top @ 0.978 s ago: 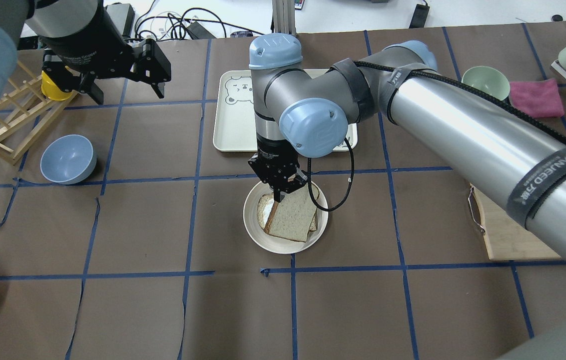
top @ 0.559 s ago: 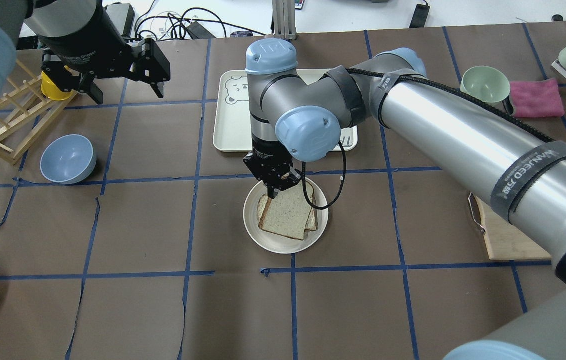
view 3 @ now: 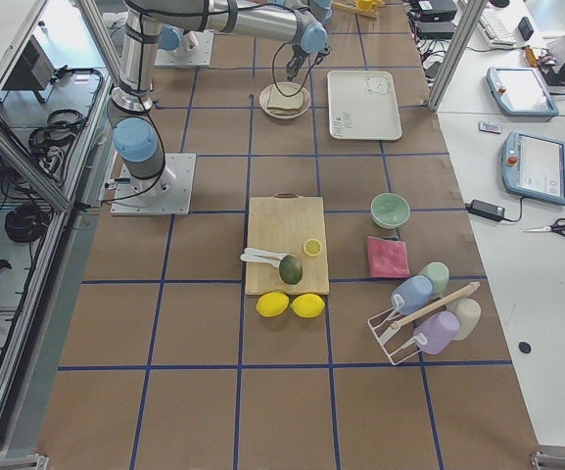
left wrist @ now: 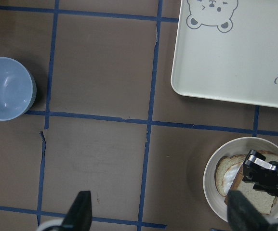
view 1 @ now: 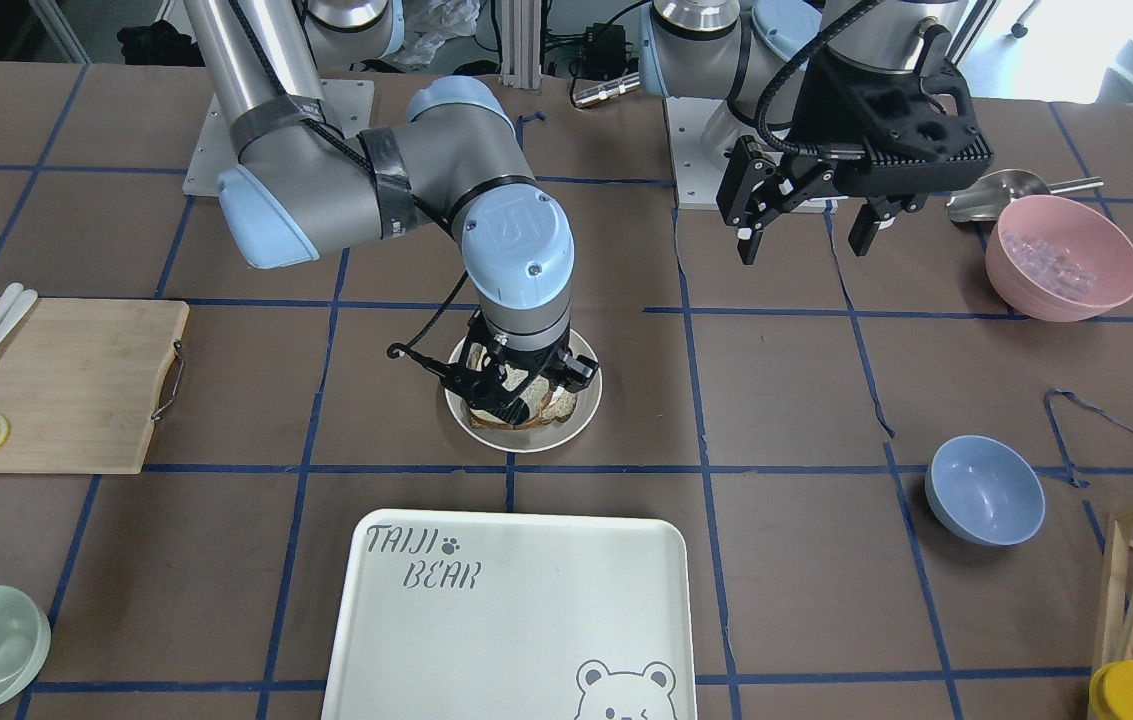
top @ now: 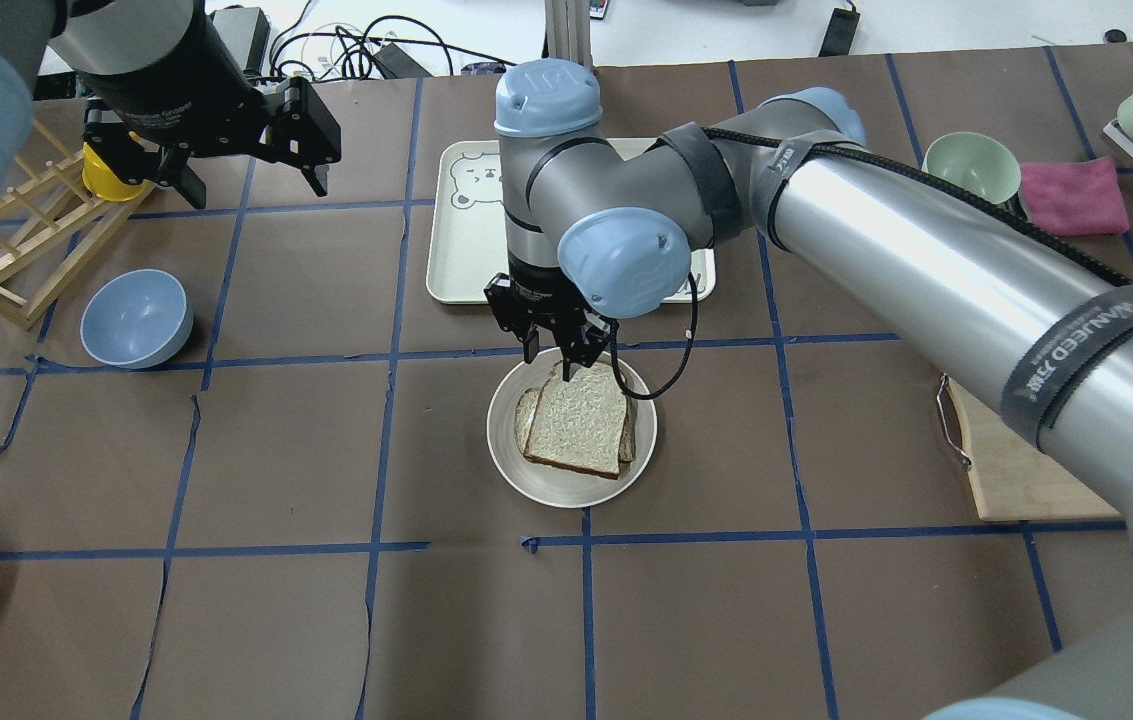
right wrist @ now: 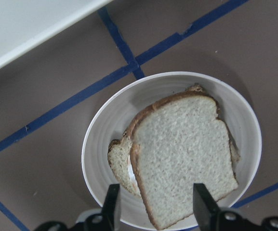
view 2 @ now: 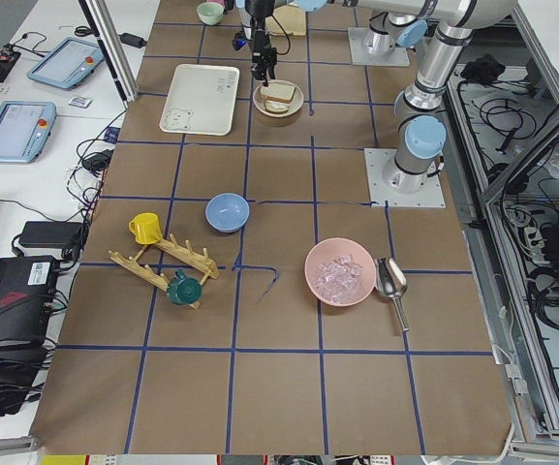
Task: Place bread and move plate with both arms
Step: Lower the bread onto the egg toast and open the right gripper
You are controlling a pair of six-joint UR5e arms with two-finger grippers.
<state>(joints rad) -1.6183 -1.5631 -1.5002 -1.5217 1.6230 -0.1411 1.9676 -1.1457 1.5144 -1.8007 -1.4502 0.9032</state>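
Note:
The bread (top: 578, 420) lies flat on the round cream plate (top: 506, 455), on top of a darker slice with egg (top: 526, 410). My right gripper (top: 548, 362) is open and empty, hanging just above the plate's far rim, clear of the bread. In the right wrist view the bread (right wrist: 182, 154) lies free on the plate (right wrist: 100, 139), with the open gripper (right wrist: 155, 207) at the bottom edge. My left gripper (top: 246, 185) is open and empty, high over the table's far left; its wrist view shows the plate (left wrist: 211, 178) at lower right.
The "TAIJI BEAR" tray (top: 466, 250) lies just beyond the plate. A blue bowl (top: 136, 318), a wooden rack (top: 6, 250) and a yellow cup (top: 106, 175) are at the left. A green bowl (top: 971, 165), a pink cloth (top: 1073, 195) and a cutting board (view 1: 56, 380) are at the right.
My right gripper let go of the tilted bread over the plate and drew back toward the tray. The bread now lies flat. The left arm has not moved.

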